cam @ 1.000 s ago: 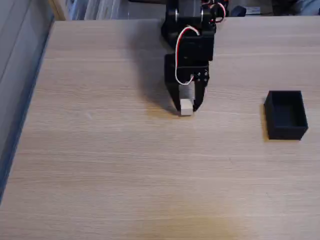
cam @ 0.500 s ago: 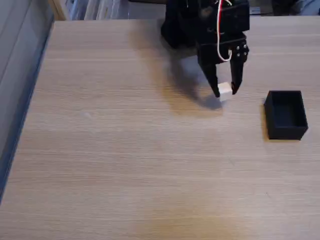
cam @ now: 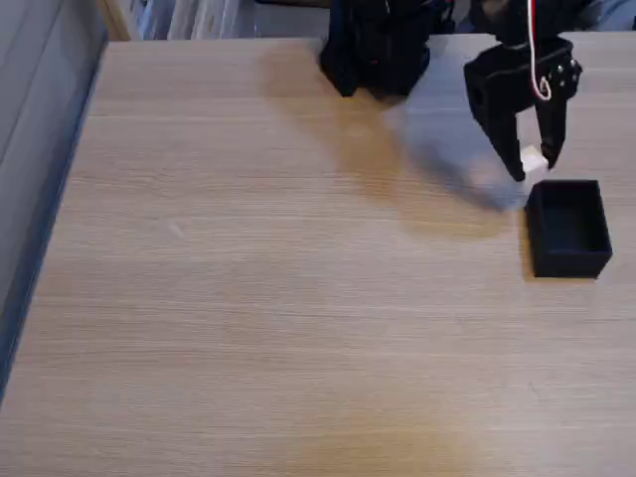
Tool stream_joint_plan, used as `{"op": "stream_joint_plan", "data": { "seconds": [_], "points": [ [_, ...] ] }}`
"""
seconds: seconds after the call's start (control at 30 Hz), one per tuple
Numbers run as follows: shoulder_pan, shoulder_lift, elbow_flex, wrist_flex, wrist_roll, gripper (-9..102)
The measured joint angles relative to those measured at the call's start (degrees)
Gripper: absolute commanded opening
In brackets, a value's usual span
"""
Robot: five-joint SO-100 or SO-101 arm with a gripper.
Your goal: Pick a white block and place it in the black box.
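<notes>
In the fixed view my black gripper [cam: 534, 167] hangs above the table at the upper right, shut on the white block [cam: 534, 159], which shows between the two fingertips. The block is lifted off the wood. Just below and slightly right of the fingertips sits the black box [cam: 568, 228], open-topped, with its far rim close under the held block. The box's inside looks dark and bare.
The arm's black base [cam: 376, 45] stands at the table's far edge, centre. The wooden table [cam: 258, 298] stretches wide to the left and front. A grey wall or panel [cam: 30, 149] runs along the left edge.
The gripper has carried the white block from the table's middle up and to the right, ending just above the black box's far rim.
</notes>
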State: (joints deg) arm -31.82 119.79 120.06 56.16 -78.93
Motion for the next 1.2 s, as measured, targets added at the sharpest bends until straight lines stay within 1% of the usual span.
{"op": "stream_joint_plan", "data": {
  "seconds": [0.2, 0.4, 0.73, 0.77, 0.83, 0.87, 0.93, 1.1, 1.2],
  "points": [
    [-4.22, -8.26, -6.33, -1.76, 2.2, 0],
    [-5.98, -13.97, -11.78, -4.04, 2.55, 0],
    [-5.71, -16.35, -12.48, -6.5, 2.37, 0],
    [-5.71, -16.35, -12.48, -6.77, 2.37, 3],
    [-5.71, -16.52, -12.48, -7.29, 2.64, 15],
    [-5.71, -16.52, -12.48, -7.38, 2.64, 18],
    [-5.71, -16.52, -12.57, -7.47, 2.64, 22],
    [-4.66, -16.52, -12.57, -7.47, 2.2, 23],
    [-4.57, -16.52, -12.57, -7.47, 1.85, 20]
  ]
}}
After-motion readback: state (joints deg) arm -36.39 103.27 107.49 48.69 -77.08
